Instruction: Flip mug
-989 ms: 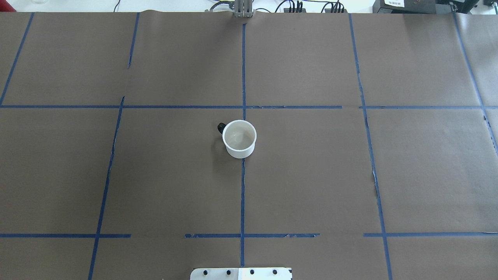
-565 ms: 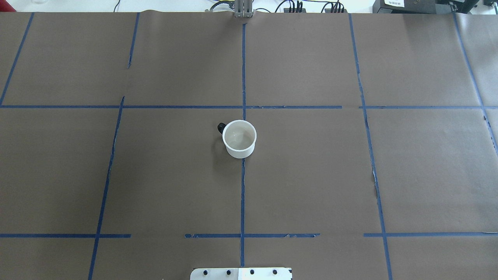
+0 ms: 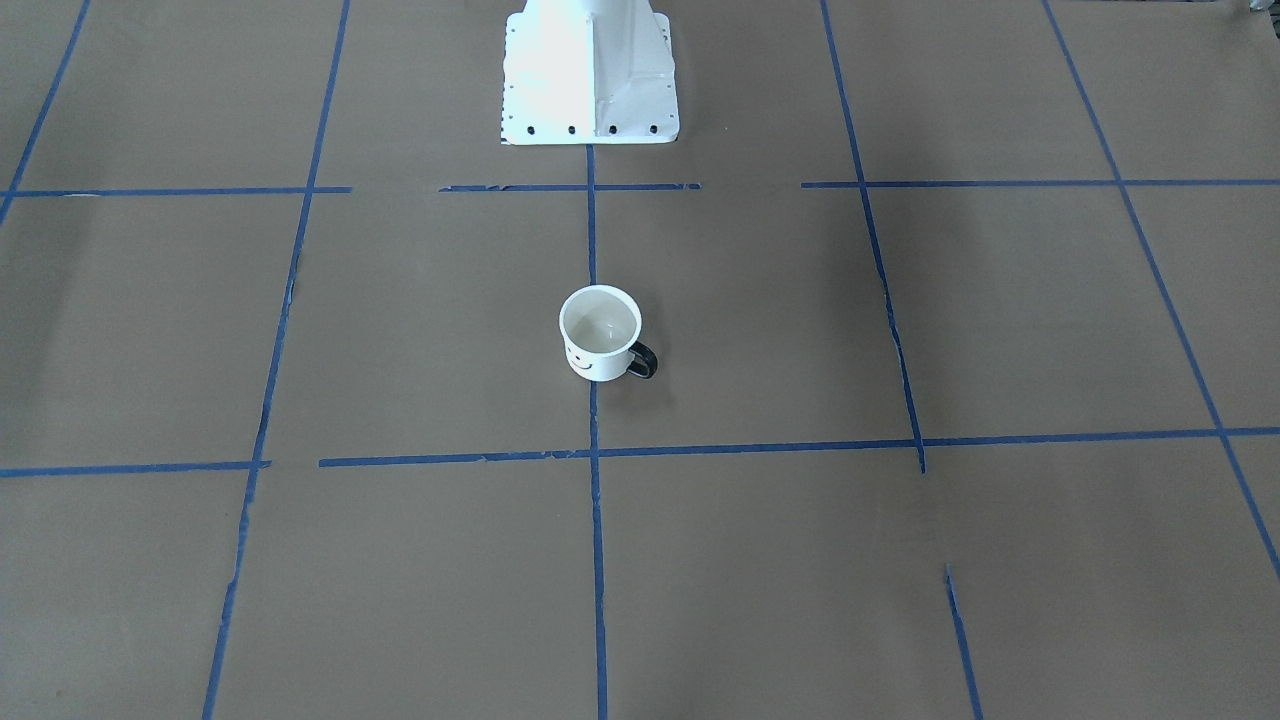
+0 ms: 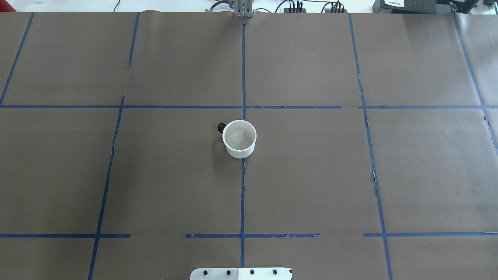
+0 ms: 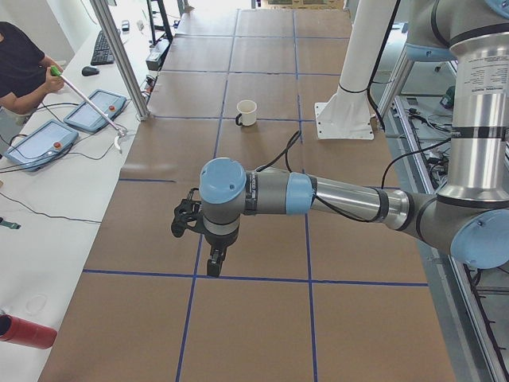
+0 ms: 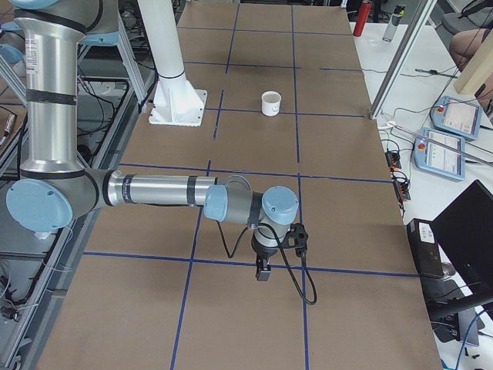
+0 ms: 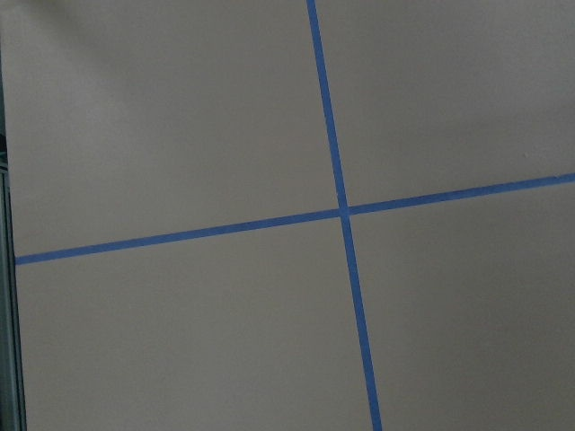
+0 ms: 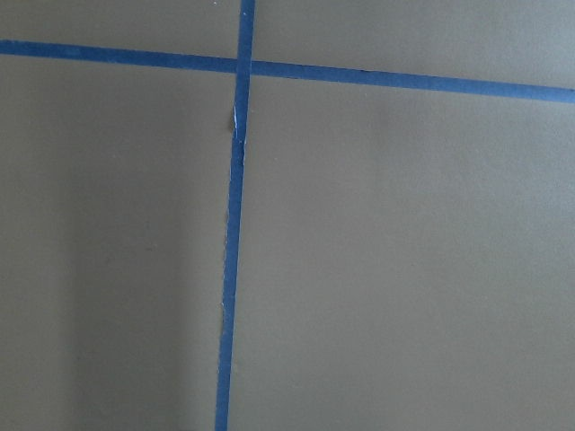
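Brown paper (image 4: 311,175) covers the table, marked into squares by blue tape (image 4: 242,194). At the robot's far left the left gripper (image 5: 214,265) hangs on a level forearm, pointing down high above the paper near a crossing of tape lines. It shows only in the side view, so I cannot tell whether its jaws are apart or together. Its wrist camera sees paper, a tape cross and the table's edge.

Well apart from those jaws, toward the robot's right along the table, the mug (image 4: 239,139) stands upright on the paper with its mouth up. It sits on the centre tape line, out in front of the white base (image 3: 588,70). Its dark handle (image 3: 645,362) points toward the left gripper's side, and the smiley face (image 3: 580,362) looks away from the robot. Nothing touches it.

Farther right, well apart from the mug on its other side, the right gripper (image 6: 263,271) also points down high over a tape line. The state of its jaws cannot be told either.
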Controlling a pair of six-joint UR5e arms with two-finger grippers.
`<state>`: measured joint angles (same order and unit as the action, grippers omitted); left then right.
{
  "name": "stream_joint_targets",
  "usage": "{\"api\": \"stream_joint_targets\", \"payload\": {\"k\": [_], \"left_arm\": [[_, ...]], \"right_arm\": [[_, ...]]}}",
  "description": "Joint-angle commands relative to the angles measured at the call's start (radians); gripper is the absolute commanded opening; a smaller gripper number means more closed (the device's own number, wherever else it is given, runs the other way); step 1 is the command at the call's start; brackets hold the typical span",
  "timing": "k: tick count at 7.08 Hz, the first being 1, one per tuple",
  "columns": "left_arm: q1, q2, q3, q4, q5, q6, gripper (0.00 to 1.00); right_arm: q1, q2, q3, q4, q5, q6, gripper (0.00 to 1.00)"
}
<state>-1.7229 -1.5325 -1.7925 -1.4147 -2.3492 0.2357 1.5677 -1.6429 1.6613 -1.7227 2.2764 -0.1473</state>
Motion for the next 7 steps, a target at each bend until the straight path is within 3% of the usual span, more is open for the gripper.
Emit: {"api": "stream_joint_targets", "payload": {"k": [1, 7], "left_arm": [[0.008, -0.005, 0.065, -0.012, -0.013, 0.007, 1.0], [0.065, -0.031, 0.122, -0.01, -0.002, 0.007, 1.0]], "right_arm": [[0.0, 0.0, 0.0, 0.0, 0.0, 0.0, 1.0], [0.0, 0.0, 0.0, 0.0, 0.0, 0.0, 1.0]]}}
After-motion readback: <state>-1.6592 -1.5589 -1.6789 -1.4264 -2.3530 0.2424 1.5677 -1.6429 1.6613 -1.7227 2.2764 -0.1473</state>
